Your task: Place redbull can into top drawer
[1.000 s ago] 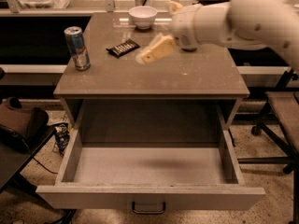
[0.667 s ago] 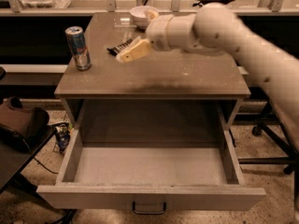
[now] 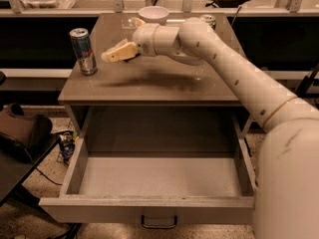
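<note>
Since the earlier frames the gripper [image 3: 118,53] has swung left across the cabinet top [image 3: 164,86], from well right of the can [image 3: 83,51] to near it, not yet touching. In the camera view the can stands upright near the top's left edge, its long axis vertical. It lies straight to the left of the gripper's tip at about the same height, so the coming move looks like a short sideways reach; the gripper is open. The drawer [image 3: 149,202] stands pulled out below and in front of the can.
</note>
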Action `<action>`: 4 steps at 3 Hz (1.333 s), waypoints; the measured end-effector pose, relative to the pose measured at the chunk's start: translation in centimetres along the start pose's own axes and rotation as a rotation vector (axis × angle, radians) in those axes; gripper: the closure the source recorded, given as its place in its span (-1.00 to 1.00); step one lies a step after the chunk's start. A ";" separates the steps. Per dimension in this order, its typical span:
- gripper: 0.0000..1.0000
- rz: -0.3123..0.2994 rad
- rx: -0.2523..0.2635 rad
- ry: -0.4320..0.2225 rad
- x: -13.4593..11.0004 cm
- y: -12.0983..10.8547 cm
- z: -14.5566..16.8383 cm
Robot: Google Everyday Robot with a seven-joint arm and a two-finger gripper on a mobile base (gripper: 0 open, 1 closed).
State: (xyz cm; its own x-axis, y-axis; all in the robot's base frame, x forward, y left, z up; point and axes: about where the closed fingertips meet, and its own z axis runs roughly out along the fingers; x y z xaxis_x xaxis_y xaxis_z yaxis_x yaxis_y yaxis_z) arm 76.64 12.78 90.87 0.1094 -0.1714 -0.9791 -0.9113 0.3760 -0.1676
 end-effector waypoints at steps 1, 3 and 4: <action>-1.00 0.039 -0.043 -0.028 -0.5 1.2 1.6; -1.00 0.106 -0.131 -0.077 -1.1 4.8 5.0; -1.00 0.111 -0.171 -0.098 -1.7 6.0 7.2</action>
State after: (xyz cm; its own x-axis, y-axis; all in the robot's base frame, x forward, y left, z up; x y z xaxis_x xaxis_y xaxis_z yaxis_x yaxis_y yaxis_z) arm 73.87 21.87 90.72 0.0347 -0.0448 -0.9984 -0.9729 0.2268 -0.0440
